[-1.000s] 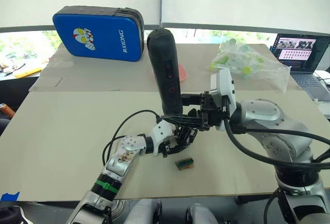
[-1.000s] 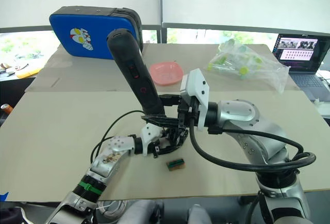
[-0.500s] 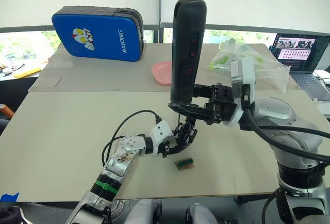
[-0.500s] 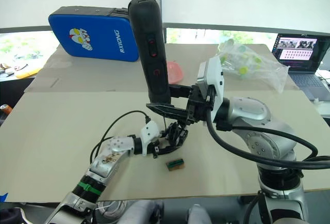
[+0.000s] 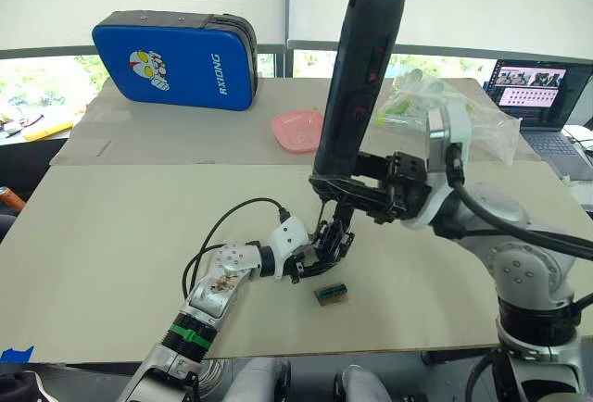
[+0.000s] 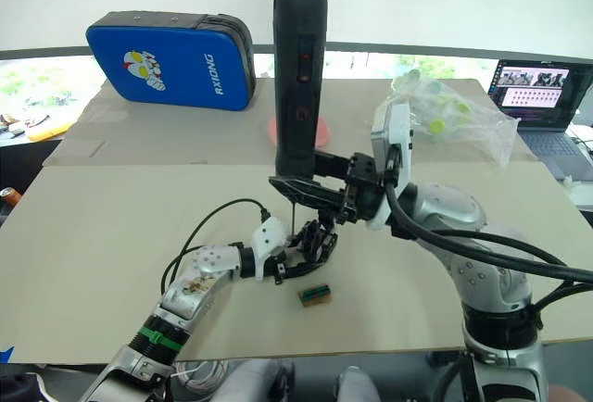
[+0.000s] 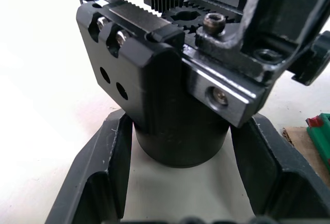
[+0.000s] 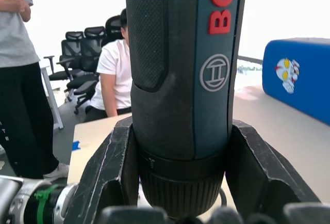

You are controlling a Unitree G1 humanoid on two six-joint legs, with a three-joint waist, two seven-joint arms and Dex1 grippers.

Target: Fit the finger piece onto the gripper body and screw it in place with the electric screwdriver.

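My left gripper (image 5: 324, 246) rests low on the table, shut on the gripper body (image 7: 170, 79), a black block with gear teeth and a metal rail. A black angled piece (image 7: 281, 12) sits on the body's top beside a screw head (image 7: 213, 24); I cannot tell whether it is the finger piece. My right gripper (image 5: 350, 191) is shut on the lower end of the electric screwdriver (image 5: 359, 78), whose top leans to the right. Its thin bit (image 6: 295, 219) points down just above the body. The right wrist view shows the fingers (image 8: 111, 175) clamping the barrel (image 8: 180, 69).
A small green-and-brown block (image 5: 331, 293) lies just in front of the gripper body. At the back stand a blue case (image 5: 176, 57), a pink bowl (image 5: 296, 131), a plastic bag (image 5: 449, 115) and a laptop (image 5: 542, 96). Two people (image 8: 116, 74) are beside the table.
The right arm has raised the screwdriver and swung its top from leaning left to leaning right. The left gripper and the gripper body have stayed put.
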